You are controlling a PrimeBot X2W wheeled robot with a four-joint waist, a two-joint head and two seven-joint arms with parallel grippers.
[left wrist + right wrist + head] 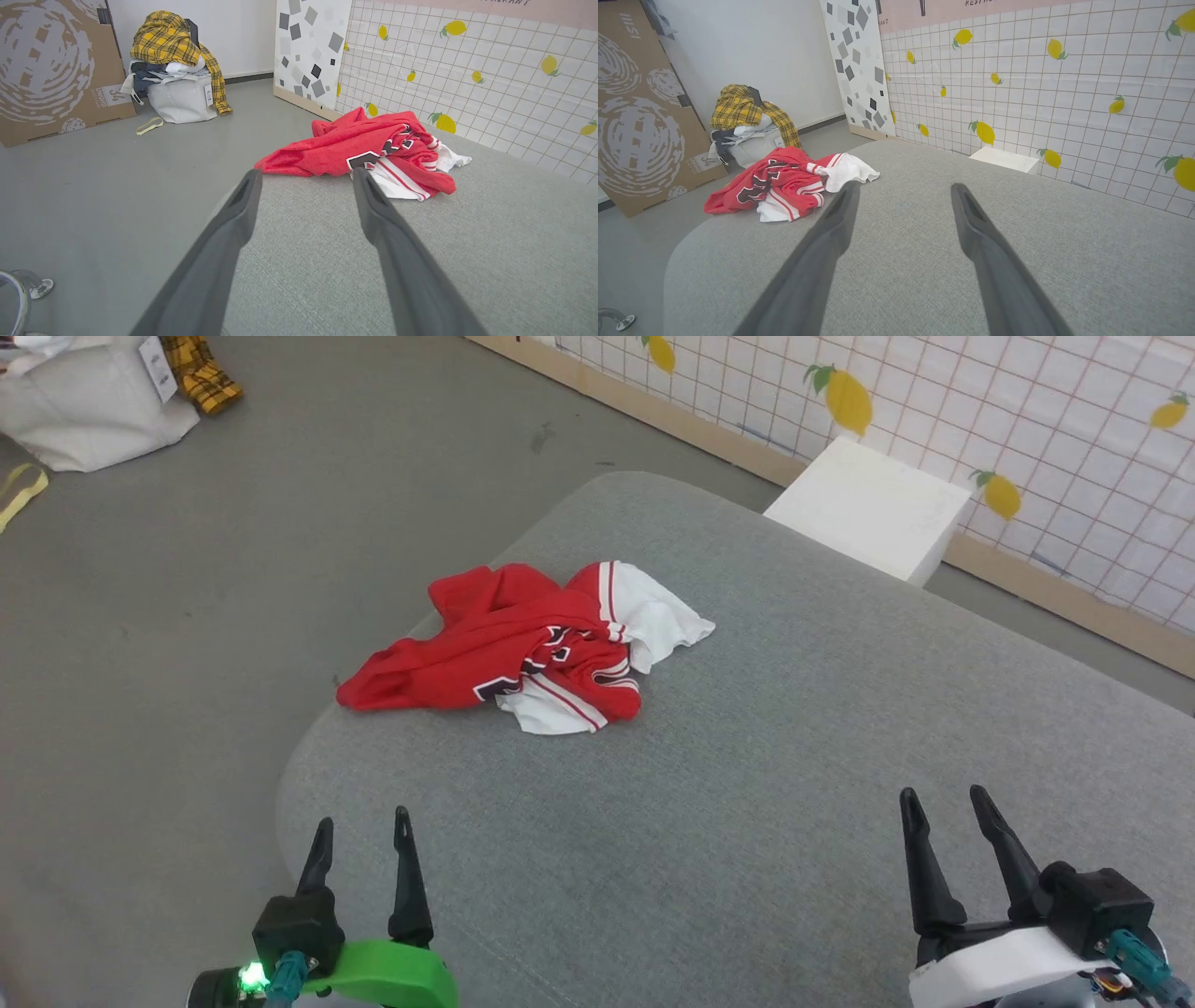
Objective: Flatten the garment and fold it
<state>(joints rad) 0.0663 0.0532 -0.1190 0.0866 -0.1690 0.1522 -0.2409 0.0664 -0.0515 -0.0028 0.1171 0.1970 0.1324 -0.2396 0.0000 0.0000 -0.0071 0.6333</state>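
Left gripper (363,819) hangs over the near left corner of the grey cushion (747,784), its two dark fingers spread wide with nothing between them. The right gripper (943,793) hangs over the cushion's near right part, its fingers just as wide apart and empty.

The cushion is a broad, rounded pad of woven grey fabric. Grey floor (187,616) runs along its left side. A white tiled wall with lemon prints (1027,429) stands beyond its far right side. A big cardboard panel (51,65) leans well off past its far left.

The garment (504,644) lies crumpled in a heap on the cushion's far left edge, well apart from both grippers. It is mostly red, with a white sleeve spilling toward the wall side, striped trim, and bits of black white-outlined print caught in the folds.

A white bag (180,98) topped with yellow plaid cloth (163,39) sits on the floor beyond the cushion. A white block (868,504) stands just past the cushion's far edge.
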